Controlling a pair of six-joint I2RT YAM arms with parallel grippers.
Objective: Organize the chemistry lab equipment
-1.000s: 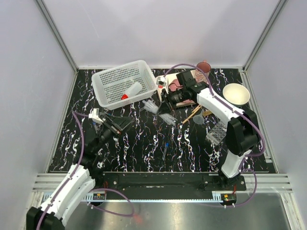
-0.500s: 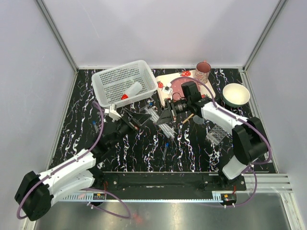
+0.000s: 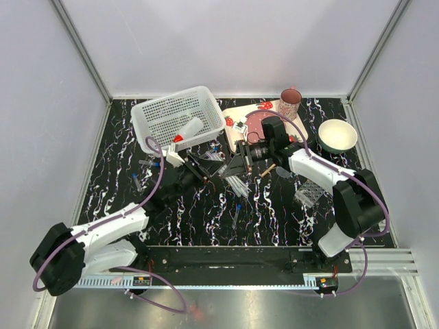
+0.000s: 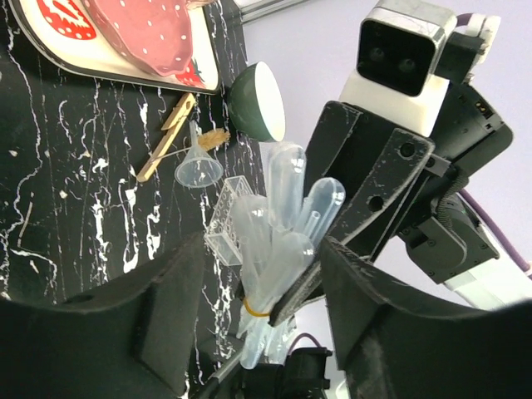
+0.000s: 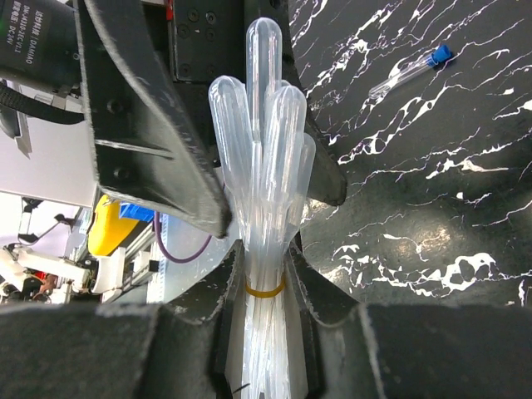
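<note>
Tubes (image 5: 266, 158) point along right pincer (image 5: 265, 259).

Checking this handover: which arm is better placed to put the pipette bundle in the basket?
Left, probably: the left gripper, jaws open, flanks the pipette bundle the right gripper clamps, and the white basket stands on that arm's side.

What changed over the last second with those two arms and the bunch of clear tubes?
The left arm stretched forward toward the middle; its open pincer now straddles a rubber-banded bundle of clear plastic tubes. The right arm shifted only slightly beside the strawberry-print tray, its pincer shut on that bundle. The white mesh basket, round white bowl and clear grid rack stayed put.
</note>
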